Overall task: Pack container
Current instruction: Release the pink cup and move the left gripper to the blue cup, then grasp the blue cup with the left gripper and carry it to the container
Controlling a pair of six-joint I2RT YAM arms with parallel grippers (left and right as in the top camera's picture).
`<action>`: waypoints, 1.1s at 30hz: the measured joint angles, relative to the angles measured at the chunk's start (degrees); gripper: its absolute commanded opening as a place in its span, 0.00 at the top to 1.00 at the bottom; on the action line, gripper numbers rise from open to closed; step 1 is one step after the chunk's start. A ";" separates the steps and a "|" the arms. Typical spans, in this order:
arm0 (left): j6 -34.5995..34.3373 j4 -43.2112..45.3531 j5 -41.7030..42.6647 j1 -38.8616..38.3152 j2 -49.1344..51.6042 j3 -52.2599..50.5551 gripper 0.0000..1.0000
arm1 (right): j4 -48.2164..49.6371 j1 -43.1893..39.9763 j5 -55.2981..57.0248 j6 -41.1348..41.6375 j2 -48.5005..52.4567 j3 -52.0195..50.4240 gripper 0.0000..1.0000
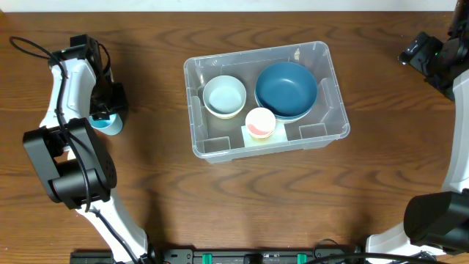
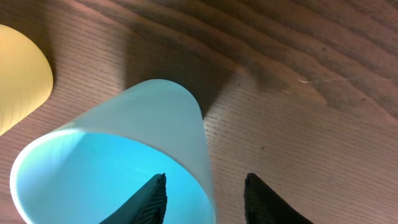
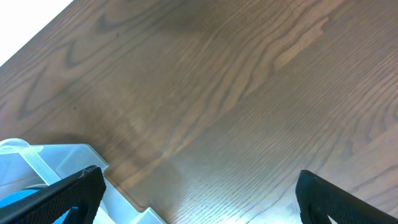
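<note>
The left gripper stands open astride the wall of a blue cup. One finger is inside and the other outside, with bare surface showing between it and the wall. A yellow object lies just beside the cup. The container sits well apart to this gripper's right, at mid-surface. It holds a pale bowl, a blue bowl and a pink cup. Past its far right corner the right gripper hangs wide open, holding nothing, with that corner near its left finger.
</note>
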 measured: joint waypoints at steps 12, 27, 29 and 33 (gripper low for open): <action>0.07 2.60 -0.02 0.00 0.00 -0.31 0.94 | 0.00 0.00 0.00 0.00 0.00 0.00 0.01; -0.63 0.48 1.05 -0.72 0.00 -0.63 0.94 | 0.00 0.00 0.00 0.00 0.00 0.00 0.01; -0.66 -0.68 2.12 -1.92 -0.04 -0.63 0.94 | 0.00 0.00 0.00 0.00 0.00 0.00 0.01; -0.63 -2.99 3.65 -6.14 -0.42 -0.63 0.94 | 0.00 0.00 0.00 0.00 0.00 0.00 0.01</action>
